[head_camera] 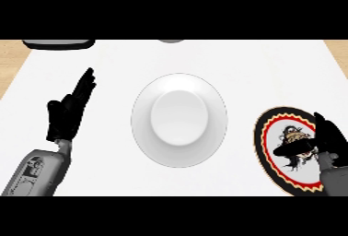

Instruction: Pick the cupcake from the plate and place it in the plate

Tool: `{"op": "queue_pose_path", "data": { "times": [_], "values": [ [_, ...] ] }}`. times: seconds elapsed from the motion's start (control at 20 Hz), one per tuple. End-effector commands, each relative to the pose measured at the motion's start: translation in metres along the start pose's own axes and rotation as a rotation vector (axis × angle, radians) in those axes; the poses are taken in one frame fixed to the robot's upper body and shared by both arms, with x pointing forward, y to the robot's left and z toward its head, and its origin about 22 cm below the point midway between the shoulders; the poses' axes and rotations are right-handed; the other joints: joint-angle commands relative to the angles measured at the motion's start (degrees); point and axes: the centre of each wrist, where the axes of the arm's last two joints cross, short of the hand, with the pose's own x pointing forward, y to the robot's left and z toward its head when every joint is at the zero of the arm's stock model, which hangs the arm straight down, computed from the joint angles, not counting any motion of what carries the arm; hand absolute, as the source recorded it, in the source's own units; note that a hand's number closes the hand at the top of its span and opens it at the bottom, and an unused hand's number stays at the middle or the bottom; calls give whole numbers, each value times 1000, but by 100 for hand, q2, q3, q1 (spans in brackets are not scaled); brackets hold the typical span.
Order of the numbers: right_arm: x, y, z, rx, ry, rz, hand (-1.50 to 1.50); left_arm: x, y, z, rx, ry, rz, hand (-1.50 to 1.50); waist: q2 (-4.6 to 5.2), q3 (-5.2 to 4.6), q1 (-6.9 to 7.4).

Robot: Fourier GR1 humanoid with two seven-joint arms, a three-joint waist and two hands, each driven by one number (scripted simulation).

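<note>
White plate [179, 156], patterned plate [268, 138], one cupcake [297, 136]

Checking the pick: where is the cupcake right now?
In the head view, the cupcake sits at the right on the patterned plate, under the right hand, right of the white plate.

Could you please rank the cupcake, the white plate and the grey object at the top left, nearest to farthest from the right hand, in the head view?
1. cupcake, under the right hand on the patterned plate
2. white plate, centre
3. grey object, top left
</note>
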Motion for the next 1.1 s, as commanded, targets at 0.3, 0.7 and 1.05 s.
{"op": "queue_pose_path", "data": {
  "times": [0.3, 0.7, 1.05],
  "values": [
    [-25, 6, -13, 32, 105, -3, -150, 10, -18, 14, 8, 8, 4, 0, -9, 2, -11],
    [-14, 5, -22, -88, 69, 35, 150, -4, -10, 19, 2, 0, 1, 0, -6, 1, 1],
    [-27, 13, -6, -192, -72, 62, 150, 5, -3, 6, -1, 5, 17, 0, -11, 1, -25]
  ]
}}
